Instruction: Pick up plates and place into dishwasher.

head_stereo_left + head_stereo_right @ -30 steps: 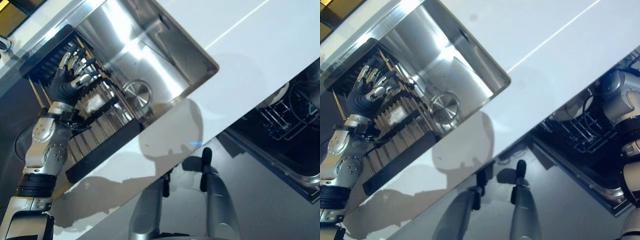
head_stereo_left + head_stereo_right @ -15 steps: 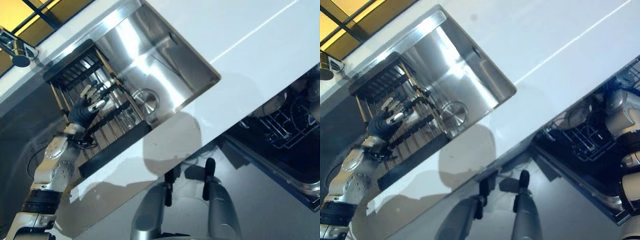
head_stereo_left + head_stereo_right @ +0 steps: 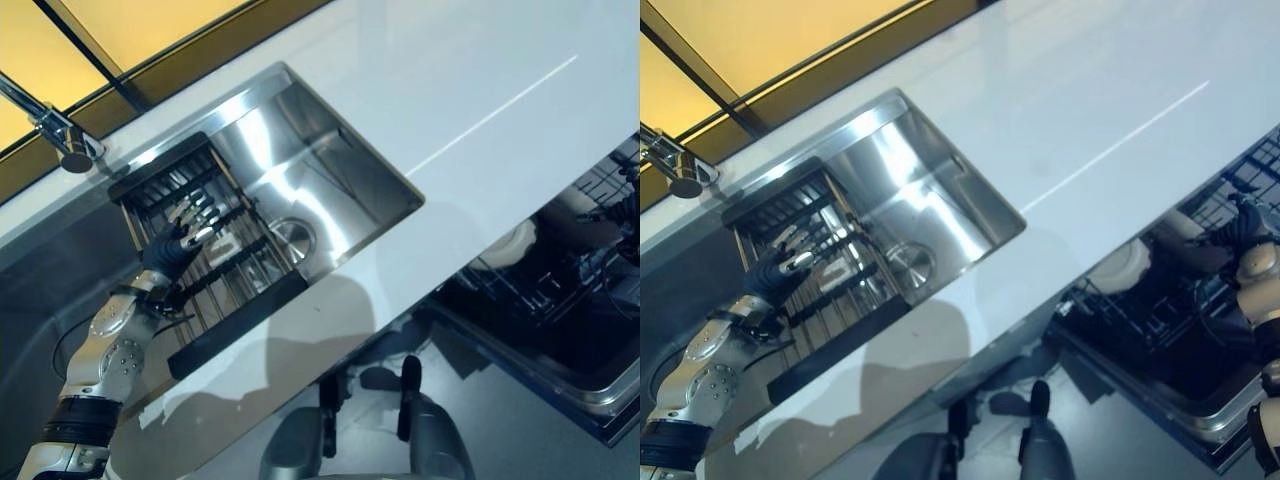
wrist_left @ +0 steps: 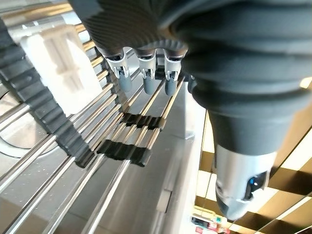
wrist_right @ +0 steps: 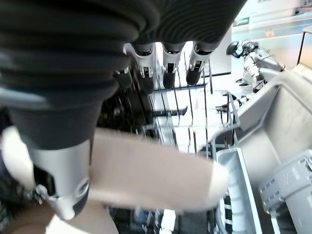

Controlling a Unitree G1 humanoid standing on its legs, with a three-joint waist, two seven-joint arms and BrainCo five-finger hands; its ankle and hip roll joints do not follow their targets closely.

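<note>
My left hand (image 3: 172,245) hovers over the black-edged drying rack (image 3: 238,318) in the steel sink (image 3: 340,160), fingers (image 4: 146,78) straight and open just above the metal bars. A small white block (image 4: 58,58) sits among those bars. My right hand (image 3: 1248,228) is inside the open dishwasher (image 3: 1180,330). In the right wrist view a cream plate (image 5: 156,170) passes edge-on between its thumb (image 5: 61,187) and its fingers (image 5: 168,68), over the wire rack. Another pale plate (image 3: 1118,268) stands in the dishwasher rack near the counter edge.
A white countertop (image 3: 480,80) runs between the sink and the dishwasher. A chrome tap (image 3: 62,138) overhangs the sink's far left end. The round drain (image 3: 295,235) lies beside the rack. The dishwasher's grey door edge (image 3: 600,400) juts out at the lower right.
The whole picture has shifted, so the camera moved. My left hand stays over the drying rack with fingers spread. The right arm remains in the dishwasher.
</note>
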